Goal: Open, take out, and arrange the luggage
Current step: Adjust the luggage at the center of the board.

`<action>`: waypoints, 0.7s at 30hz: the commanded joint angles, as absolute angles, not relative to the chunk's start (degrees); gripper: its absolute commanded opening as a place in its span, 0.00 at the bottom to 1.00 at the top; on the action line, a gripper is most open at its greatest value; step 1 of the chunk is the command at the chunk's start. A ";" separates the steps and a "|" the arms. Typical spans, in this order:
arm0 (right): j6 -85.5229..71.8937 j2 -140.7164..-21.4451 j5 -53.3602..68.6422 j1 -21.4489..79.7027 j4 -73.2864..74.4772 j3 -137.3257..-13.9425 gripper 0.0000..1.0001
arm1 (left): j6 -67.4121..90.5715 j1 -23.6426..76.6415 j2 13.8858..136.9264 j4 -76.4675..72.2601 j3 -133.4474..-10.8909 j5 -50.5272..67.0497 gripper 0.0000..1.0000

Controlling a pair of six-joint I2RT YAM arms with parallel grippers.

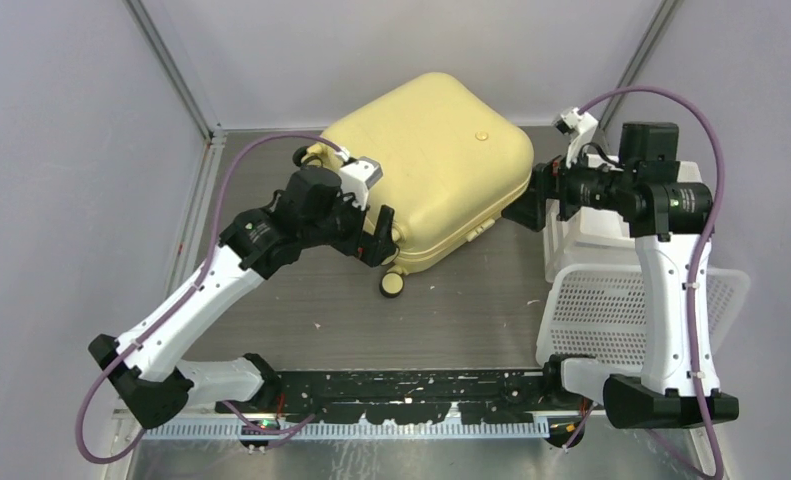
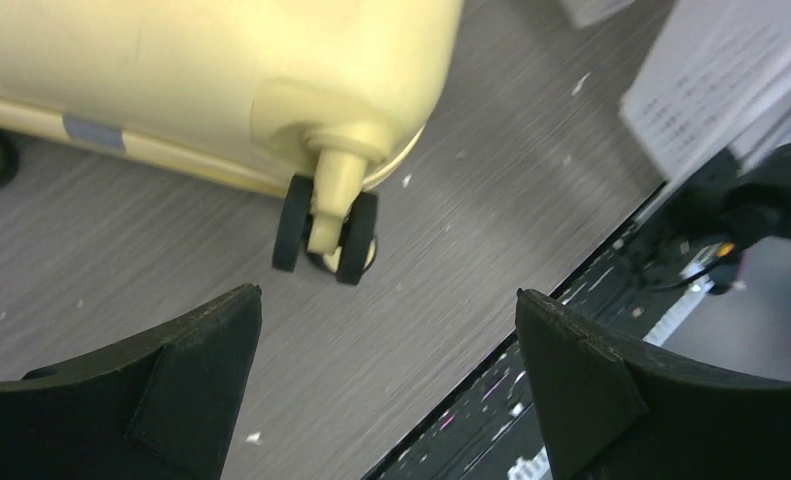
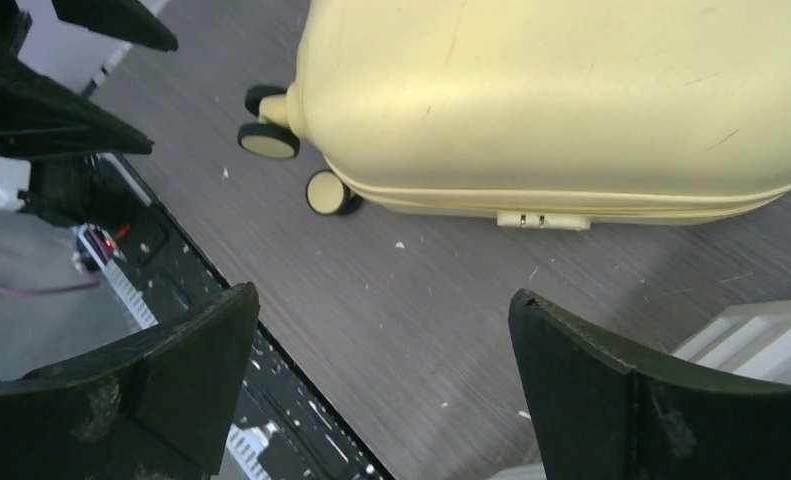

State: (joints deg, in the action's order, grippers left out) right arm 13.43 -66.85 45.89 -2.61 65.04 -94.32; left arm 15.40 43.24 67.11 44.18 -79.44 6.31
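Luggage (image 1: 441, 165), inside hidden, near-left edge partly behind left gripper (image 1: 381, 238)

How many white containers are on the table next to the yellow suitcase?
2. A white perforated basket is at the near right; a white bin stands just behind it, beside the suitcase. The right arm may hide more.
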 commanded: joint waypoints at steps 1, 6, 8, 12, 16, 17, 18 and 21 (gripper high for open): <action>22.49 -67.89 42.75 -0.01 69.17 -93.52 1.00 | 11.91 43.07 68.13 49.20 -78.50 0.62 0.99; 24.46 -65.50 45.57 0.00 68.69 -89.03 1.00 | 6.10 42.98 71.20 47.83 -77.52 2.16 0.95; 24.53 -64.34 46.07 0.00 68.30 -87.65 1.00 | 4.67 42.89 74.06 48.38 -78.02 3.91 0.91; 24.04 -62.74 47.86 0.00 67.33 -85.18 1.00 | 1.22 42.74 78.02 47.24 -77.54 5.44 0.89; 23.45 -62.23 48.89 0.00 66.50 -83.68 1.00 | -2.74 42.22 78.15 40.66 -74.20 7.40 0.89; 23.17 -62.23 49.07 0.00 66.14 -83.50 1.00 | -3.46 42.11 78.16 39.36 -73.55 7.67 0.89; 22.91 -62.26 49.42 -0.04 66.02 -83.38 1.00 | -3.88 42.04 78.14 38.12 -72.79 7.59 0.89; 22.16 -62.31 50.46 -0.39 65.38 -82.83 1.00 | -4.11 41.93 78.67 36.06 -71.81 7.53 0.84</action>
State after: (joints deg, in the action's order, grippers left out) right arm 22.72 -62.87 47.92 -0.21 67.72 -83.42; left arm -0.97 42.44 79.40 42.72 -72.47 5.98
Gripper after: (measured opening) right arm 0.995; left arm 0.879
